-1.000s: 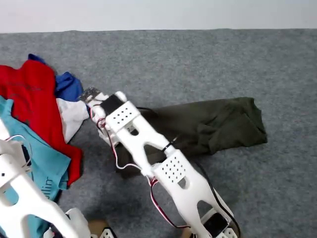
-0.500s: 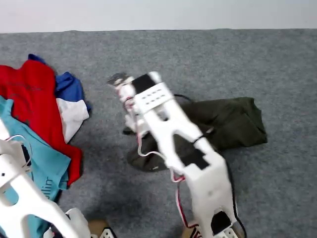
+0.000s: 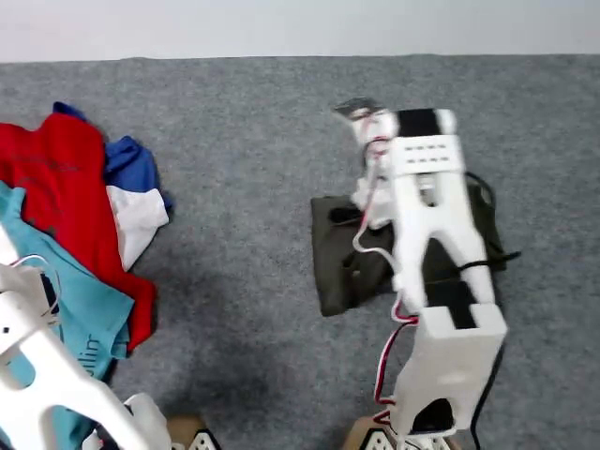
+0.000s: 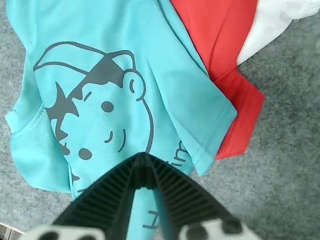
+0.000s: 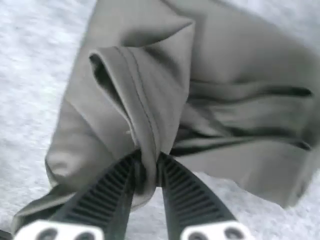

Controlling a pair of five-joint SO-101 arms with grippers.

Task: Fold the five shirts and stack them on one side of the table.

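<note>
Right claw (image 5: 147, 162): pinches a fold of the dark olive cotton shirt (image 5: 225, 115).
Shirt's bulk: spreads beyond the claw's tips.
Long axis: sideways across the grey carpeted bench (image 3: 234, 122).

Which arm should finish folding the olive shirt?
Right. The right gripper is shut on a fold of the olive shirt; the left gripper hangs shut over the teal shirt, well aside.

Right claw (image 5: 147, 162) pinched shut, left claw (image 4: 144, 164) closed.
</note>
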